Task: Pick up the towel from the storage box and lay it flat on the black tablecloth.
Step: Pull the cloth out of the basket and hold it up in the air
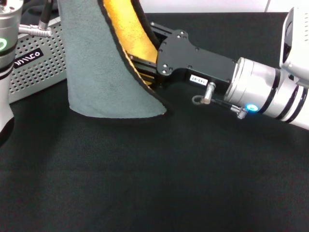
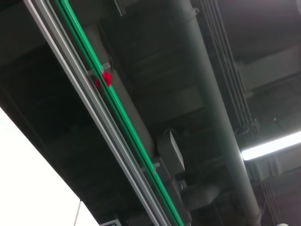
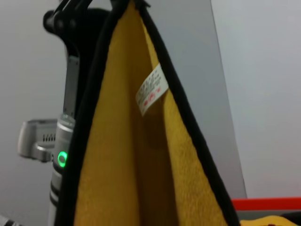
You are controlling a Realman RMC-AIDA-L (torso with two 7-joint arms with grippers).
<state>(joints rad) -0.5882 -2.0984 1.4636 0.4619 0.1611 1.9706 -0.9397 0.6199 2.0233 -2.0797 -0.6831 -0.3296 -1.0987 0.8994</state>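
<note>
The towel (image 1: pixel 104 63) hangs upright over the black tablecloth (image 1: pixel 154 174), grey face towards me and orange-yellow face behind. Its lower edge hangs free above the tablecloth. The right wrist view shows its orange-yellow face (image 3: pixel 122 155), black edging and white tag (image 3: pixel 151 89) from close up. My left gripper (image 3: pixel 89 7) is out of the head view. In the right wrist view it points upward and is shut on the towel's top. My right gripper (image 1: pixel 142 72) reaches in from the right and sits at the towel's lower orange edge, partly hidden behind the cloth. The storage box (image 1: pixel 36 65) stands at the back left.
My left arm (image 1: pixel 5 53) stands upright at the left edge, in front of the box. My right arm (image 1: pixel 260 92) lies across the back right of the tablecloth. The left wrist view shows ceiling pipes, a lamp and a metal rail with a green strip.
</note>
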